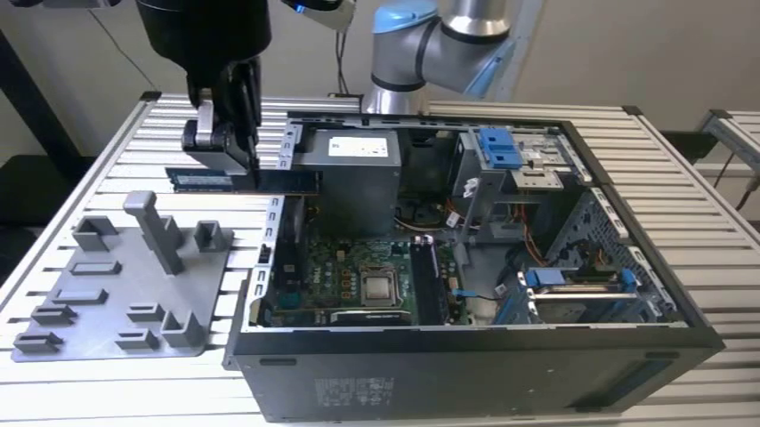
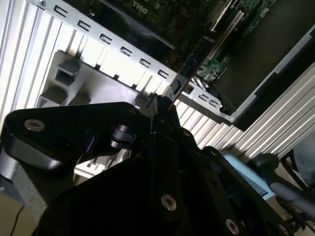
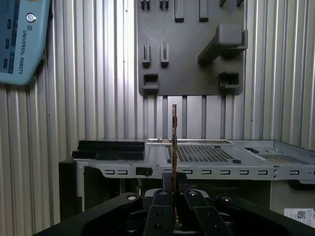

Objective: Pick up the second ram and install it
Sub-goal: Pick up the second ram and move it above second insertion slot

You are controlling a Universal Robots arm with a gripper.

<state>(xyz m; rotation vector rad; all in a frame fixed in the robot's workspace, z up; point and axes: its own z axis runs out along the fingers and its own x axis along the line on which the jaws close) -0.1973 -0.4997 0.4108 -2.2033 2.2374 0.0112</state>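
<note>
- The second ram (image 1: 196,180) was a long, thin, flat board, blue-green with a white label.
- The black gripper (image 1: 247,165) was closed on its upper edge, with the fingers (image 3: 162,211) pressing on both flat faces.
- Its long axis was level, running from the exterior view's left to right, and it stood on edge.
- One end reached over the metal wall of the open computer case (image 1: 475,374), beyond the grey plastic tray (image 1: 119,298) on the ribbed metal table (image 1: 713,240).

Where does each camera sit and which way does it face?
Exterior view: off the arm, high, looking down on the open computer case, the arm and its gripper clamping the memory stick.
First wrist view: behind the gripper, facing along the stick toward the grey holder.
Second wrist view: behind the gripper, facing the case.
All share gripper and stick.
</note>
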